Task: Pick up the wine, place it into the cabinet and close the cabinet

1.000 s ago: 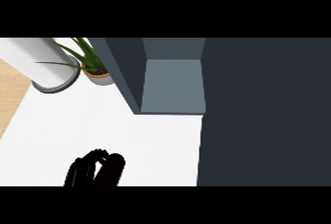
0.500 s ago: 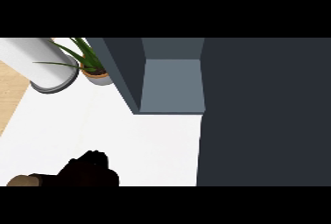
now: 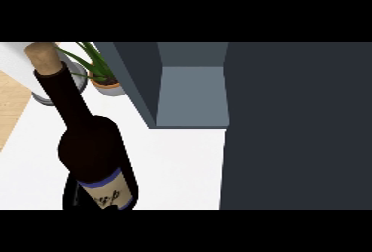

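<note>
The wine bottle [image 3: 91, 147] fills the left of the head view, raised close to the camera. It is dark glass with a cork at the top and a blue and cream label near the lower edge. It leans slightly, neck toward the upper left. My left hand [image 3: 70, 196] shows only as black slivers on either side of the bottle's lower body, curled round it and mostly hidden behind it. The open dark grey cabinet [image 3: 193, 93] stands to the right of the bottle, with its pale inner shelf visible. My right hand is out of view.
A potted green plant [image 3: 102, 74] and a white cylinder [image 3: 22, 59] stand at the back left of the white counter [image 3: 181, 162]. The cabinet's dark door or side [image 3: 298, 128] fills the right half. A wooden floor strip [image 3: 15, 108] lies past the counter's left edge.
The hand at the lower edge closed round the bottle lying there and has lifted it upright, high toward the camera, so that it now hides the hand.
</note>
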